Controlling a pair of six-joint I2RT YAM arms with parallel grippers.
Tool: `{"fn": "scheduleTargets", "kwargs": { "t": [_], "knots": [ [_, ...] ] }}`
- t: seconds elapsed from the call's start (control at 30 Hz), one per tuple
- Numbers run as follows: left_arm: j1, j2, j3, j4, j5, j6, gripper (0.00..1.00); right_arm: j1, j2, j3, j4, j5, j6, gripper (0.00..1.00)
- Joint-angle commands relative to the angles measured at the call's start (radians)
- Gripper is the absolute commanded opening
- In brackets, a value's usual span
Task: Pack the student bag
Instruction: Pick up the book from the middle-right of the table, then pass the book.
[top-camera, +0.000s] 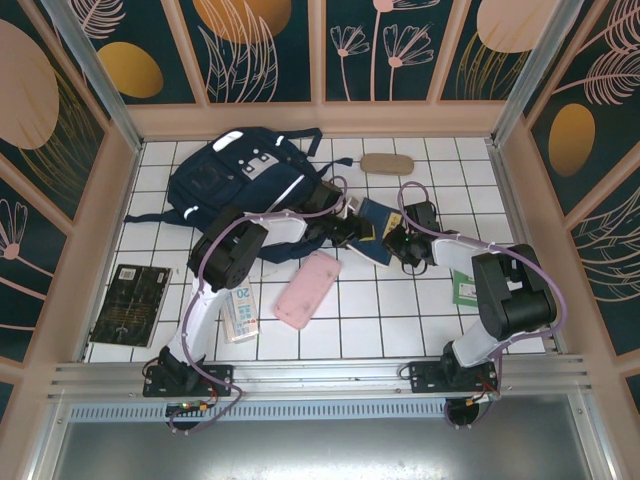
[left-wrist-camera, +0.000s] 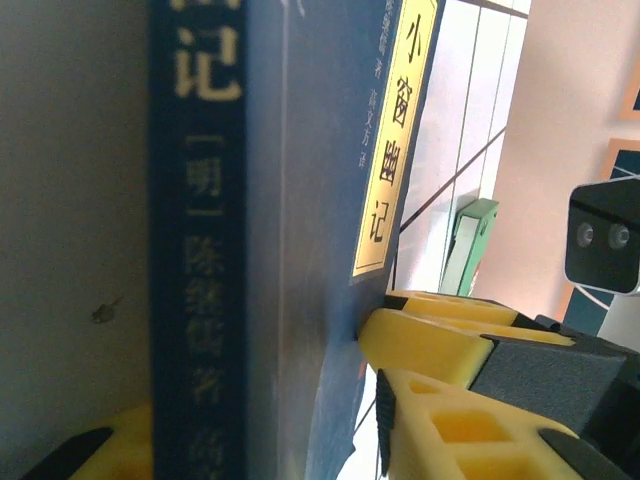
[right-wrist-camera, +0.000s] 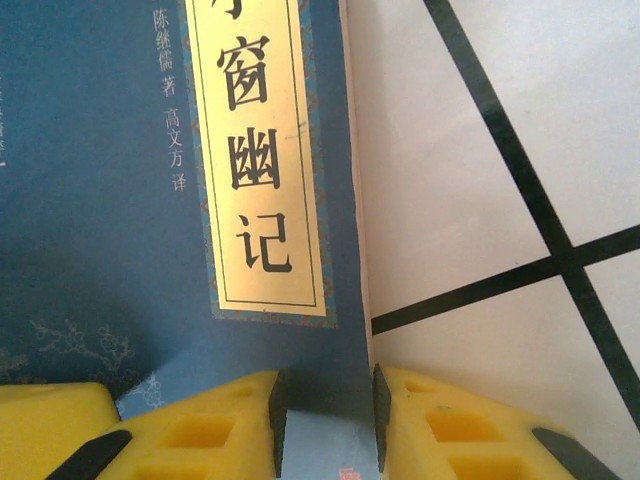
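From above: the student bag (top-camera: 235, 175) lies at the desk's (top-camera: 380, 310) far left. The left fingers (top-camera: 343, 228) and right fingers (top-camera: 398, 240) meet at a blue book (top-camera: 375, 216) just right of it. Left wrist: the book (left-wrist-camera: 300, 250) stands between the fingers (left-wrist-camera: 450, 430), barely a sliver spare. Clamped or not, can't tell. Right wrist: fingers (right-wrist-camera: 200, 430) narrowly parted at the cover's edge, grip unclear.

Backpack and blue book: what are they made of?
The backpack looks like soft navy fabric. It slumps and creases, and it has pale patches that may be shiny. The blue book is probably paper or thin card with a smooth, fairly matte cover, which has printed characters and a yellow label on it.
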Motion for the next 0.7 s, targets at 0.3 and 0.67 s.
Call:
{"fn": "scheduleTargets", "kwargs": {
  "t": [0.3, 0.67],
  "knots": [
    [-0.005, -0.067, 0.078, -0.045, 0.001, 0.066, 0.0, -0.054, -0.098, -0.032, 0.054, -0.1, 0.002, 0.46],
    [0.033, -0.188, 0.004, 0.249, 0.12, -0.117, 0.0, -0.261, -0.205, -0.125, 0.401, -0.514, 0.166, 0.72]
  ]
}}
